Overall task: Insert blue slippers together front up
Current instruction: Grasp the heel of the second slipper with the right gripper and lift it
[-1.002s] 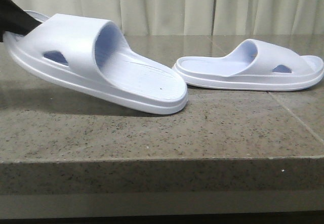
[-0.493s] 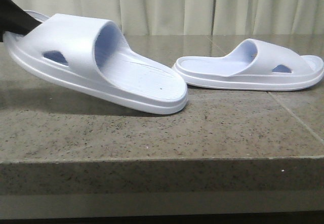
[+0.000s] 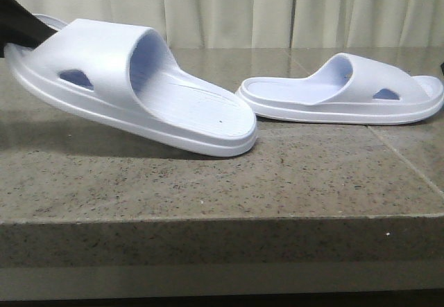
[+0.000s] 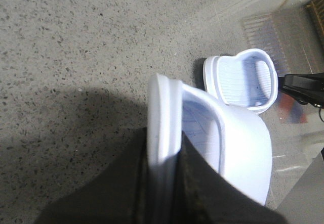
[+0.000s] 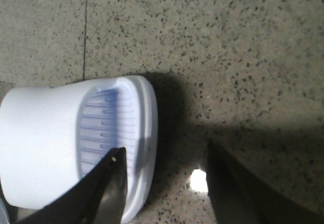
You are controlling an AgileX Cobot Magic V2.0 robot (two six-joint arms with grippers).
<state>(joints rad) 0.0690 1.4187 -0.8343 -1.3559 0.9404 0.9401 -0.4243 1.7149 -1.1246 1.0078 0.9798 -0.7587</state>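
Observation:
Two pale blue slippers. My left gripper is shut on the sole edge of one slipper and holds it tilted above the table, its left end raised. Only a black part of that gripper shows in the front view. The held slipper also shows in the left wrist view. The other slipper lies flat on the table at the right. My right gripper is open at that slipper's right end. One finger is over the footbed and the other is outside the rim.
The speckled stone table has a front edge close to the camera. A tile seam runs across it at the right. Beige curtains hang behind. My right gripper shows beyond the lying slipper in the left wrist view.
Both slippers stay where they were. A dark sliver has come in at the front view's right edge, by the lying slipper's end.

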